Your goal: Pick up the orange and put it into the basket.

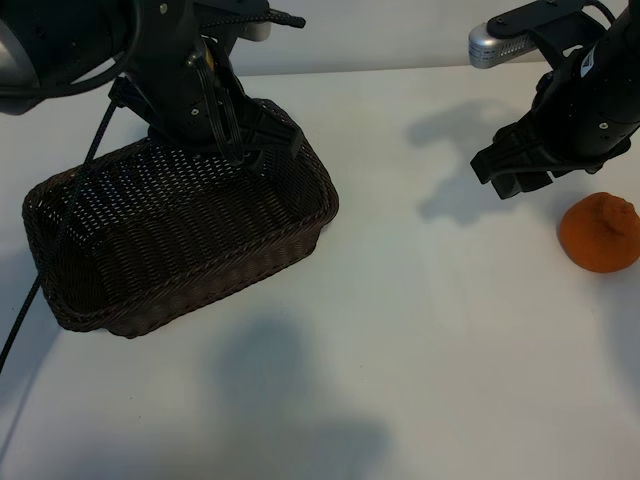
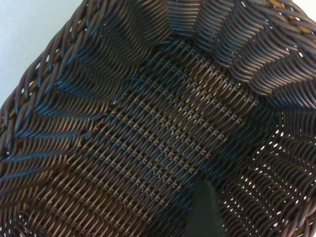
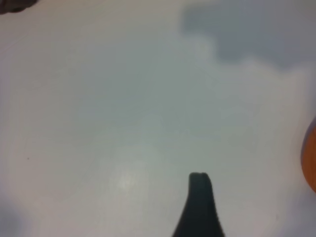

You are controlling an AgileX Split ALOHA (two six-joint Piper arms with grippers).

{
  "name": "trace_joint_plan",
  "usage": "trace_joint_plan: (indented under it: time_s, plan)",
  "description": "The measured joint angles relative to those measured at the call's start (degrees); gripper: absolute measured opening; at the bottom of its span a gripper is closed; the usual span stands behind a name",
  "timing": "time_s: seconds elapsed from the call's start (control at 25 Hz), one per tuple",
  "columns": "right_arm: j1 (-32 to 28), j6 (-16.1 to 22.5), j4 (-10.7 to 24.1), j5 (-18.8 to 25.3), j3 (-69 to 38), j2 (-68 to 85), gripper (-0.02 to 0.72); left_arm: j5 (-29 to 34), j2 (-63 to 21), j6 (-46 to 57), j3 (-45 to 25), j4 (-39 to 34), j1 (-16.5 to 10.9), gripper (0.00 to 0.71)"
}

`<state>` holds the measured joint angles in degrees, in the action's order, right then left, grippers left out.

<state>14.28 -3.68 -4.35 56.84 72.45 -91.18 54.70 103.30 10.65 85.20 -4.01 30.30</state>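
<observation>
While the near stretch of the white bench [image 1: 400,330] shows only soft shadows, the basket [image 1: 150,285] sits at its left side, dark brown wicker, open-weave, nothing inside it. Orange [image 1: 598,232] lies on the bench at the far right edge, well apart from the basket, resting free with nothing touching it; in the right wrist view only a thin sliver of it shows at the frame edge [image 3: 311,160], rest cut off. Right claw [image 1: 520,175] hangs above the bench just beside the orange, on the basket side and a little farther back, not in contact; jaws stand apart and grip nothing. Right wrist view shows one dark fingertip [image 3: 200,185] over bare bench, the other fingertip out of frame. Left claw [image 1: 250,140] is over the back rim of the basket; whether its fingers touch the weave is hard to make out against the dark wicker. Jaws apart, gripping nothing. Left wrist view is filled by the basket floor and walls [image 2: 148,123], with one dark fingertip [image 2: 203,197] poking in, partly cut off. Upper parts of both arms cropped at the top of the exterior view
</observation>
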Motion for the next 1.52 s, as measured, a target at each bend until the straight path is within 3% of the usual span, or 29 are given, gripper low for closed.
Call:
trace_joint_plan:
  time_s: [1.36, 1.52]
  plan:
    - [0.0, 0.0, 0.07, 0.16, 0.0, 0.0, 0.535, -1.33, 0.0, 0.06, 0.0, -0.01, 0.0, 0.544]
    - [0.0, 0.0, 0.13, 0.16, 0.0, 0.0, 0.535, 1.74, 0.0, 3.01, 0.0, -2.09, 0.0, 0.544]
